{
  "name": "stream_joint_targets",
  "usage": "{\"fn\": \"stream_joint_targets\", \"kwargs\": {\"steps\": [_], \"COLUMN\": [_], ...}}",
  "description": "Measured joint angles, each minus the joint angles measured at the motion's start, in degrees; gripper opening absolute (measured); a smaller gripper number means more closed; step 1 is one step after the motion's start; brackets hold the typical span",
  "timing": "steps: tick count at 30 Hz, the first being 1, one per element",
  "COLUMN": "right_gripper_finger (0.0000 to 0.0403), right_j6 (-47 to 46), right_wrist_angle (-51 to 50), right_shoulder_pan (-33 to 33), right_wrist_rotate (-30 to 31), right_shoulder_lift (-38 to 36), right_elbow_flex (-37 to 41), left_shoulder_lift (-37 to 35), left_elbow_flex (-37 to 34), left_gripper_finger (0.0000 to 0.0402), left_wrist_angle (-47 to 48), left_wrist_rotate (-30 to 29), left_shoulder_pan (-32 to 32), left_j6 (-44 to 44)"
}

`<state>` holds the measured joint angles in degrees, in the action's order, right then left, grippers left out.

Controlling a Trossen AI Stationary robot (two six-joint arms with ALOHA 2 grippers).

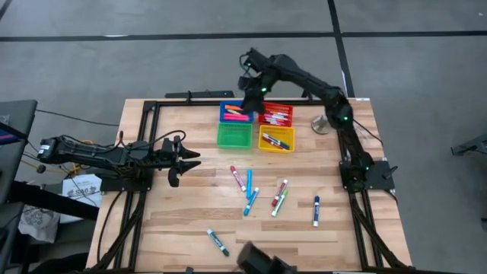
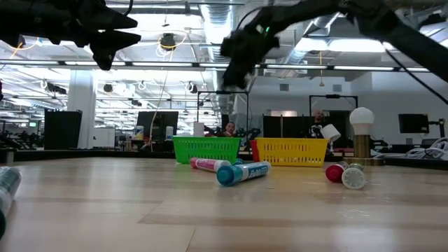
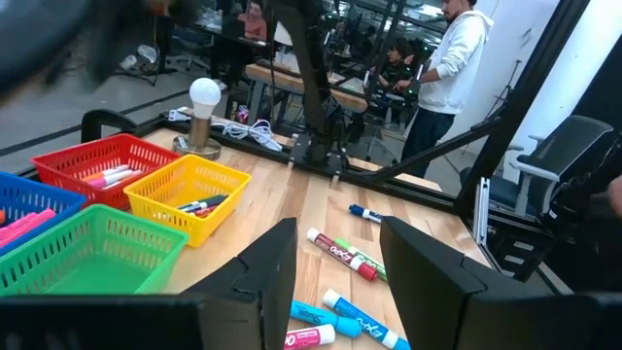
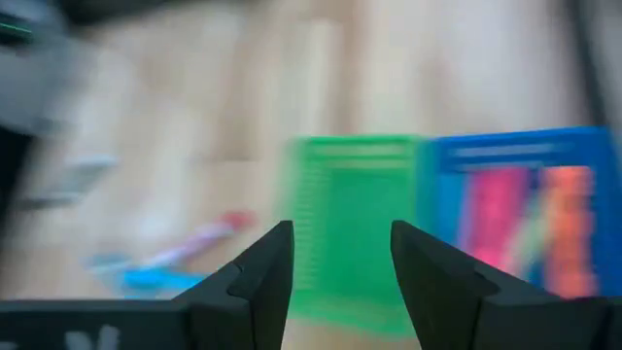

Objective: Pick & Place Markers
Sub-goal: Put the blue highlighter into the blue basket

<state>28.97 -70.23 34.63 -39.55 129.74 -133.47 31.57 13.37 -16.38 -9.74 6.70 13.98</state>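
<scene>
Near edge: lone green-capped marker (image 1: 218, 242) on bare wood planks | mid table (image 1: 183, 228): loose markers (image 1: 249, 192), thin capped cylinders | left gripper (image 1: 185, 159) beside them, fingers parted, empty | far edge: right gripper (image 1: 250, 97) over mesh plastic blue bin (image 1: 227, 111), fingers released, empty.

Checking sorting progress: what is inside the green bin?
Nothing shows in the green bin: its floor looks bare from above and in the left wrist view. The near wall hides little.
</scene>
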Motion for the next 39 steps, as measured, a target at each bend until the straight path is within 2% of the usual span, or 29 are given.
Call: {"fn": "stream_joint_targets", "kwargs": {"steps": [5,7,15,24,27,30,36,39], "right_gripper_finger": [0.016,0.0161,0.0159,0.0163,0.0164,0.0162,0.0158,0.0157], "right_j6": [6.3,7.9,10.9,9.4,9.3,9.3,5.7,1.9], "right_wrist_angle": [-12.5,-16.6,-19.7,-19.7,-19.7,-18.0,-4.4,2.1], "right_shoulder_pan": [-1.2,-2.4,-12.0,-22.6,-25.2,-27.4,-31.0,-32.0], "right_wrist_rotate": [-18.0,-20.3,-13.9,-4.5,-4.4,-4.4,-5.1,-5.1], "right_shoulder_lift": [-6.5,-9.2,-17.0,-20.7,-21.7,-22.0,-21.9,-21.8], "right_elbow_flex": [0.0,0.0,0.0,0.8,7.2,16.8,34.6,40.3], "left_shoulder_lift": [0.0,0.0,0.0,0.0,0.0,0.0,0.0,0.0], "left_elbow_flex": [0.0,0.0,0.0,0.0,0.0,0.0,0.0,0.0], "left_gripper_finger": [0.0149,0.0149,0.0149,0.0149,0.0149,0.0149,0.0149,0.0149], "left_wrist_angle": [0.0,0.0,0.0,0.0,0.0,0.0,-0.7,-2.6], "left_wrist_rotate": [0.1,0.1,0.4,8.5,9.7,9.8,9.8,9.8], "left_shoulder_pan": [0.0,0.0,0.0,0.0,0.0,0.0,0.0,0.0], "left_j6": [0.0,0.0,0.1,0.4,0.4,0.4,0.4,3.2]}}
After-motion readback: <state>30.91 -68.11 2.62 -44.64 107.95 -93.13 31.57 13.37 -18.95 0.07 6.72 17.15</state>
